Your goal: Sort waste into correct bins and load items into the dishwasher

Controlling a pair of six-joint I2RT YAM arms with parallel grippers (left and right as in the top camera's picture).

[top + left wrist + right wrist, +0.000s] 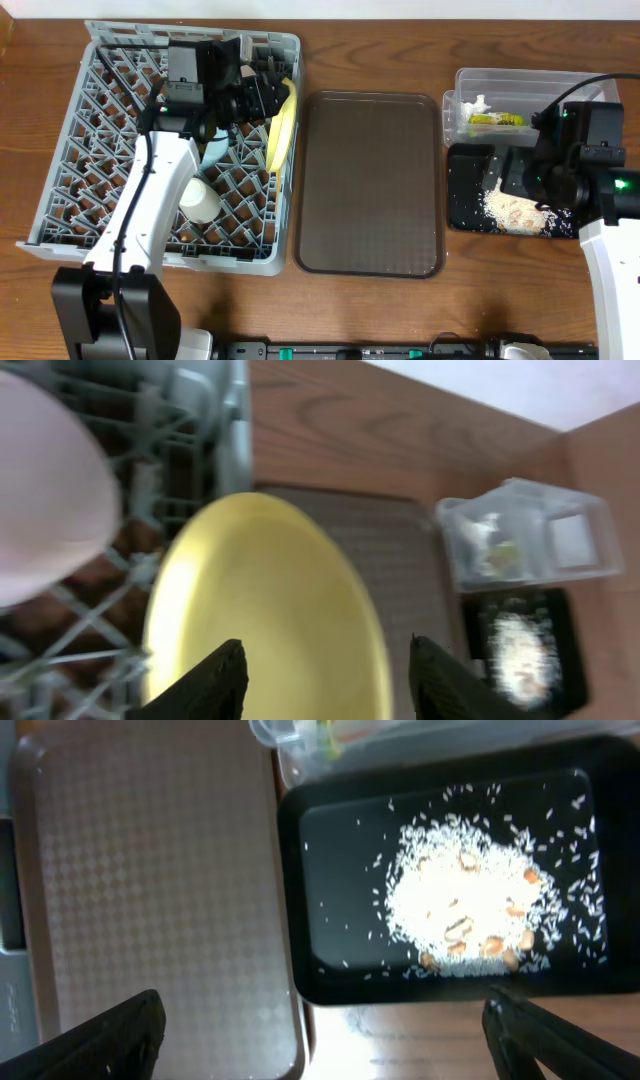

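we see the left gripper (328,650) half open, empty, by the racked yellow plate (260,575); right gripper (320,1010) gapes empty over the rice scraps (470,905).

A wooden table (400,55) fills the scene, its reddish-brown top marked with darker wavy grain running along its length. The light is even and soft, giving the wood a faint sheen and leaving only weak shadows. Past the far edge, the left wrist view shows a plain pale surface (520,385), blurred and featureless.
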